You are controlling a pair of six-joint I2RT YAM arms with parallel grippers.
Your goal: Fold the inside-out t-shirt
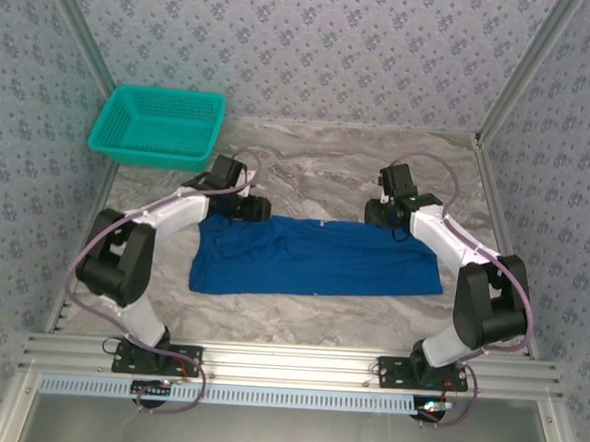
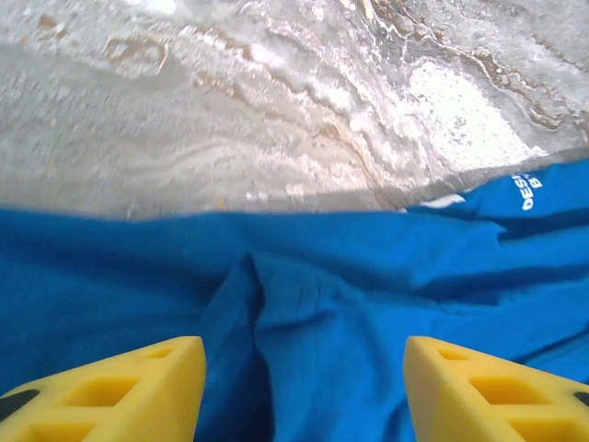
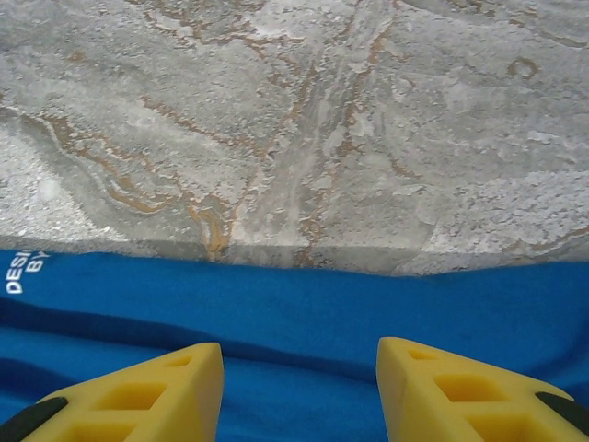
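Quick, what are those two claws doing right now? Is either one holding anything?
Left gripper: open, holding nothing, fingers apart over the t-shirt.
Right gripper: open, holding nothing, over the t-shirt's far edge.

Both arms reach forward from their bases, elbows bent outward. The left arm (image 1: 165, 213) carries the left hand (image 1: 248, 207) angled downward, its yellow fingers (image 2: 147, 382) spread apart. The right arm (image 1: 449, 242) holds the right hand (image 1: 384, 212) likewise, fingers (image 3: 460, 387) parted.
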